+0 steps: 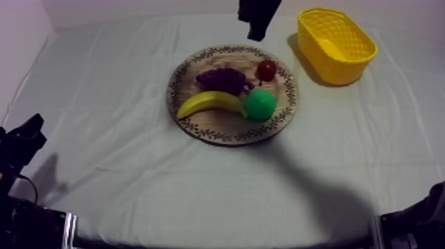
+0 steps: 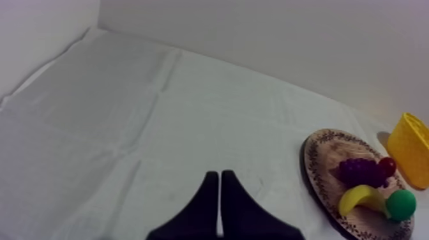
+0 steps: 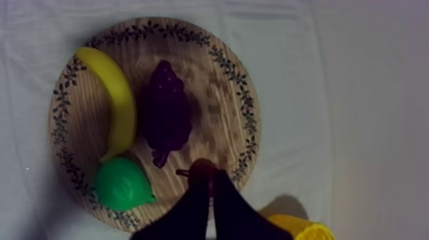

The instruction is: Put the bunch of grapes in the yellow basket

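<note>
We are hanging our right hand [image 3: 211,177] over the round wooden board with the patterned rim [image 1: 218,124]. Its 2 black fingers are lying pressed together in a narrow wedge, gripping nothing. The purple bunch of toy grapes [image 3: 166,112] is lying in the middle of that board, untouched. The yellow lattice basket [image 1: 338,66] is standing well apart from it on the tabletop [image 1: 119,172].

Our fingertips are sitting above the small red fruit [image 3: 199,167], not above the grapes. We are judging that a straight drop from here is risking a knock that rolls that fruit off the board.

The long yellow toy banana [image 3: 118,102] is lying just beside the bunch, and the green toy pear [image 3: 121,185] is lying near its end. Widened fingers are therefore likely to be catching one of them too. The knobbly bunch is also looking apt to slip from a shallow pinch.

Our left hand [image 2: 219,175] is resting narrow and empty, well apart from the board.
</note>
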You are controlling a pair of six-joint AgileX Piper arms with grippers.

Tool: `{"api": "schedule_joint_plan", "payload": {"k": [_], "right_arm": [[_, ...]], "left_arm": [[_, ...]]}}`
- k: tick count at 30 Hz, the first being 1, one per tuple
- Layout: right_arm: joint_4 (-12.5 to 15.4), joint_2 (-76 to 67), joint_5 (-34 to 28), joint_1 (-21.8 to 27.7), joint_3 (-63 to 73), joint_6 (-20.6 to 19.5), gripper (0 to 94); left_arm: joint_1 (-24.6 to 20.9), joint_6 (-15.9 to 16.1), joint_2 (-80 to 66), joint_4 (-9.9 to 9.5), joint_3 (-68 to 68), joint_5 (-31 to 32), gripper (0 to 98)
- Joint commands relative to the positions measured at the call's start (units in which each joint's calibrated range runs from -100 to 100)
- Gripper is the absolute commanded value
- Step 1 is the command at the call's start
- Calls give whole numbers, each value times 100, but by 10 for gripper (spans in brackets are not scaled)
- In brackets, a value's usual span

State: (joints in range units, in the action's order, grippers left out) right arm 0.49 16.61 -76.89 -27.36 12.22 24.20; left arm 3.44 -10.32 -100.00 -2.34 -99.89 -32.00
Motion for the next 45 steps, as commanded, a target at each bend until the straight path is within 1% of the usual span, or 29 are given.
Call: {"api": "schedule_joint_plan", "payload": {"k": [1, 2, 3, 6, 8, 10, 13, 17, 21, 25, 30, 36, 45], "right_arm": [[-64, -4, 94, -33, -77, -80, 27], [-82, -7, 127, -50, -108, -99, 50], [-102, -12, 156, -61, -134, -142, 107], [-139, -31, 231, -73, -184, -337, 401], [-124, -49, 246, -61, -219, -371, 555], [-98, -64, 248, -46, -249, -365, 646], [-94, -76, 245, -36, -279, -372, 724], [-107, -68, 263, -47, -299, -391, 766], [-85, -29, 291, -45, -307, -382, 774], [-124, 80, 364, -61, -325, -429, 779], [-187, 335, 563, -84, -402, -490, 778], [-159, 728, 897, -78, -595, -445, 763], [-196, 1459, 1238, -88, -627, -475, 758]], "left_arm": [[-1, -1, 0, 2, 0, -1, 1], [-1, -1, 0, 2, 0, -1, 1], [-1, -1, 0, 2, 0, -1, 1], [-1, -1, 0, 2, 0, -1, 1], [-1, -1, 0, 2, 0, -1, 1], [-1, -1, 0, 2, 0, -1, 1], [-1, -1, 0, 2, 0, -1, 1], [-1, -1, 0, 2, 0, -1, 1], [-1, -1, 0, 2, 0, -1, 1], [-1, -1, 0, 2, 0, -1, 1], [-1, -1, 0, 2, 0, -1, 1], [-1, -1, 0, 2, 0, -1, 1], [-1, -1, 0, 2, 0, -1, 1]]}}
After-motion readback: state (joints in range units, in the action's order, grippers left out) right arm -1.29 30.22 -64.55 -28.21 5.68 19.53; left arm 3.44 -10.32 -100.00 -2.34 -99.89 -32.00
